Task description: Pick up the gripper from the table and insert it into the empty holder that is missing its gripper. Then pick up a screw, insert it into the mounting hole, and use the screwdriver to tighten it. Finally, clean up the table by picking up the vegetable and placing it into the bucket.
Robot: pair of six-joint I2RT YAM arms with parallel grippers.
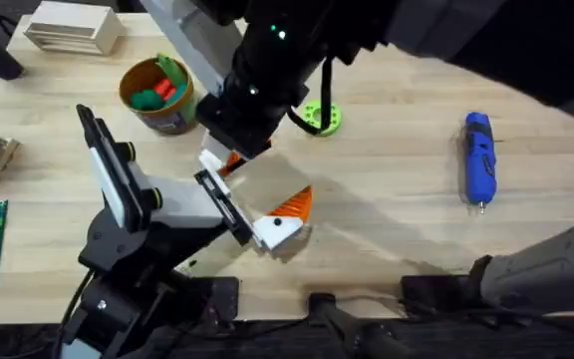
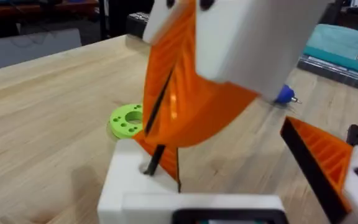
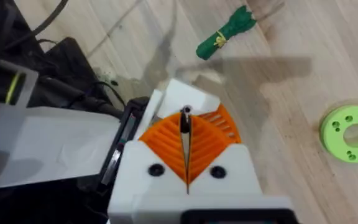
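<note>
My right gripper [image 3: 185, 134] is shut on a thin black screw [image 2: 156, 124] and holds it upright. The screw's tip meets the hole in the white holder [image 2: 129, 180] on my left arm's finger mount. The orange gripper [image 2: 166, 160] sits in that holder, with its ribbed face [image 3: 225, 121] showing beside the mount. My left gripper [image 2: 229, 155] is open, and its other orange finger [image 2: 322, 158] stands apart. The right gripper's fingers hang between the two. The blue screwdriver [image 1: 478, 160] lies at the right of the table. The dark-green vegetable [image 3: 225, 32] lies on the wood. The bucket [image 1: 157, 95] stands at the back left.
A flat bright-green ring [image 1: 319, 118] lies behind the grippers. A wooden block [image 1: 73, 28] and small items sit at the far left edge. The right arm [image 1: 297, 50] reaches across the middle, large and dark. Bare wood lies between the ring and the screwdriver.
</note>
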